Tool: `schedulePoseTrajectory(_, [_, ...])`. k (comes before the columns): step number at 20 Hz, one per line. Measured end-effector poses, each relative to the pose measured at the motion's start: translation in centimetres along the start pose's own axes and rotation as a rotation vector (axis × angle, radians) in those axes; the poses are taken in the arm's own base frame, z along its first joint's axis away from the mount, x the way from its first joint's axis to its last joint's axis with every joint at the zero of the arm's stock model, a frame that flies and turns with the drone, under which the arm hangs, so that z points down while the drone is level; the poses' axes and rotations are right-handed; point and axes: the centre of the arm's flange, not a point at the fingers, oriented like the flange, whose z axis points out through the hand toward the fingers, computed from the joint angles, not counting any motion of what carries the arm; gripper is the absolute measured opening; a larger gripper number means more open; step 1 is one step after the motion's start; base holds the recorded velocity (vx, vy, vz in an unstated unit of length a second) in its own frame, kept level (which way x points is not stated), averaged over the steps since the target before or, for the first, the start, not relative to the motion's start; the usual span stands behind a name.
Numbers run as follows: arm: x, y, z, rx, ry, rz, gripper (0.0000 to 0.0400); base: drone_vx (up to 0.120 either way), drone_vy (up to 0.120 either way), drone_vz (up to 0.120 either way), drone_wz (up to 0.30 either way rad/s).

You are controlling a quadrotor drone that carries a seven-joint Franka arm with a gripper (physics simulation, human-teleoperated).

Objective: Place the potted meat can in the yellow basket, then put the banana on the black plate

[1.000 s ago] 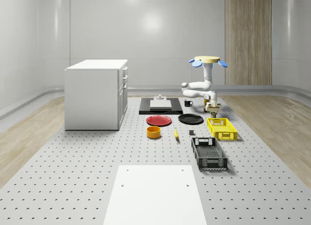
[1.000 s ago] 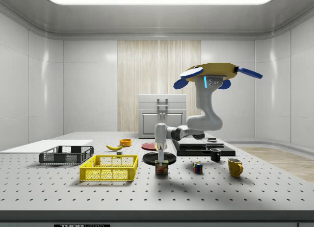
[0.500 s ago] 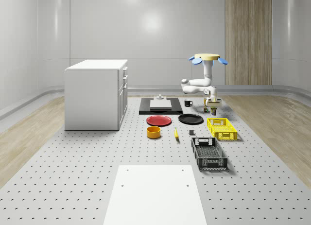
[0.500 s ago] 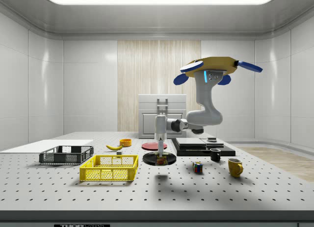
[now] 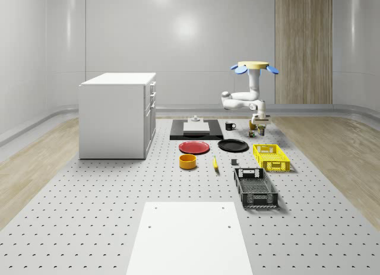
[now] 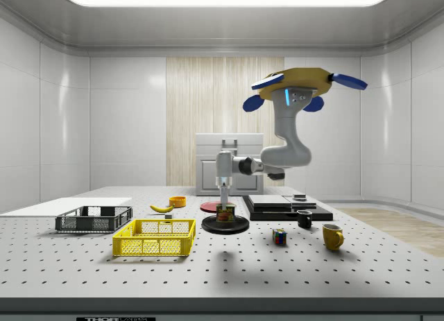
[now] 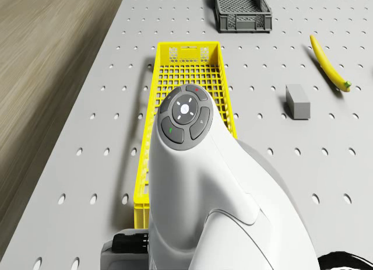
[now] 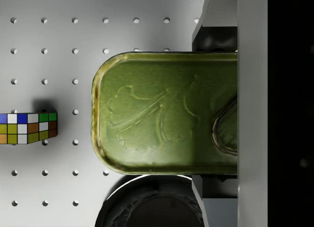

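Note:
The potted meat can hangs above the table with my gripper shut on it. In the wrist view its green lid lies between my fingers. The drone hovers beyond the far end of the yellow basket, and the can hangs just past that end. From the drone view the basket lies under my arm. The banana lies on the table in front of the black plate; it is also in the drone view.
A red plate, an orange bowl and a dark crate lie nearby. A grey block sits between banana and basket. A Rubik's cube, black mug and yellow mug stand beside the can. A white cabinet stands left.
The can has come up off the table in the shut gripper. The drone has risen and come slightly toward the whole-scene camera, and the arm has lifted with it.

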Motion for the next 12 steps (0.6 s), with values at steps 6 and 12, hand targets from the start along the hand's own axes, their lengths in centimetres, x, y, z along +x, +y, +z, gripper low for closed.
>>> schedulePoseTrajectory(6, [0.00,0.00,-0.04,0.000,0.000,-0.001,0.0291,0.120,0.000,0.000,0.000])
schedulePoseTrajectory(12, [0.00,0.00,-0.05,0.000,0.000,-0.001,0.0291,0.120,0.000,0.000,0.000])
